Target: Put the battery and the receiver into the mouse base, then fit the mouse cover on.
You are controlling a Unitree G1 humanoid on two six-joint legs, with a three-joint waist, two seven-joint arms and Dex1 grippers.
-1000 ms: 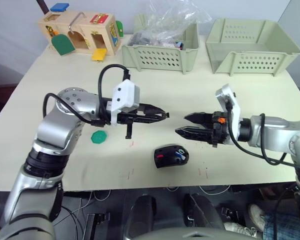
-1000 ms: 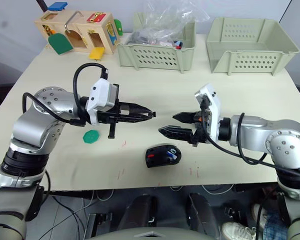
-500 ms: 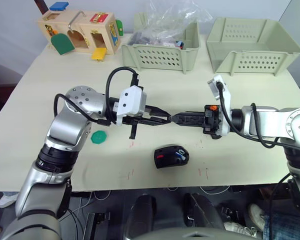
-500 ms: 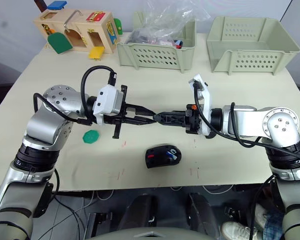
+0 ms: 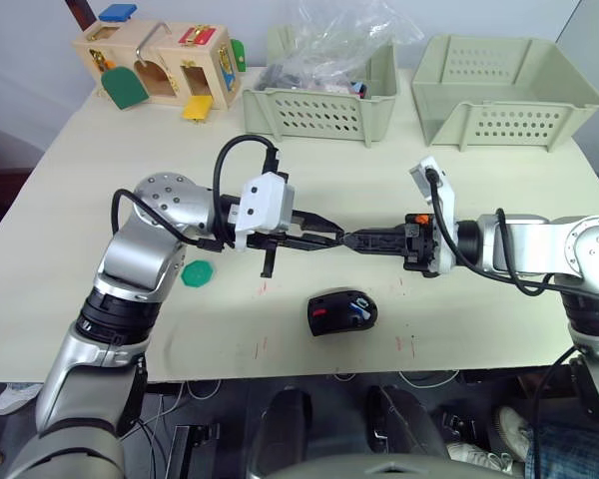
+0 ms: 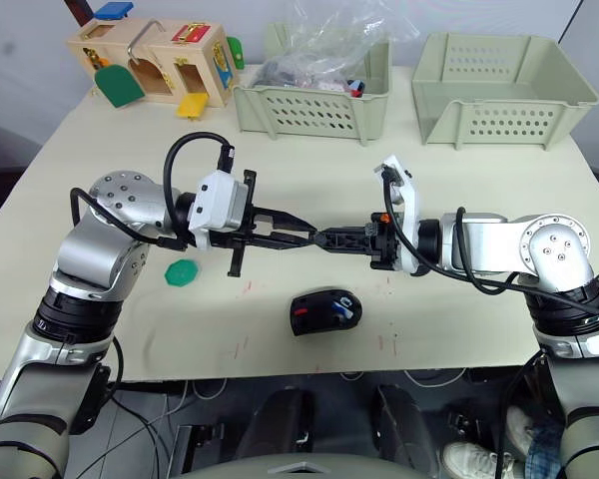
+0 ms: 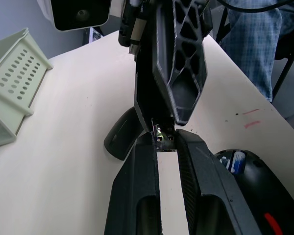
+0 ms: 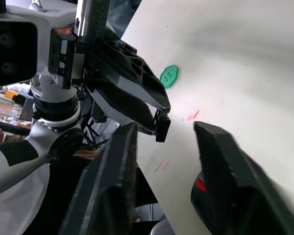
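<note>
My left gripper (image 5: 339,239) is shut on the small receiver (image 7: 162,136), whose metal end sticks out past the fingertips above the middle of the table. My right gripper (image 5: 353,239) meets it tip to tip. Its two fingers (image 8: 120,161) stand on either side of the receiver (image 8: 162,128) with a gap on both sides, so it is open. Below and slightly in front of them lies the mouse base (image 5: 341,311), black with a red inside. The blue-and-white battery (image 5: 357,305) sits in it. The mouse cover is on the table beneath my right gripper.
A green disc (image 5: 196,273) lies on the table left of the mouse base. A wooden toy box (image 5: 160,65) stands at the far left. Two pale green baskets (image 5: 321,115) (image 5: 504,95) stand along the far edge, the left one holding a plastic bag.
My right gripper has moved left to meet the left gripper's tips, and its jaws have narrowed around the receiver. The left gripper has shifted slightly right, still holding the receiver.
</note>
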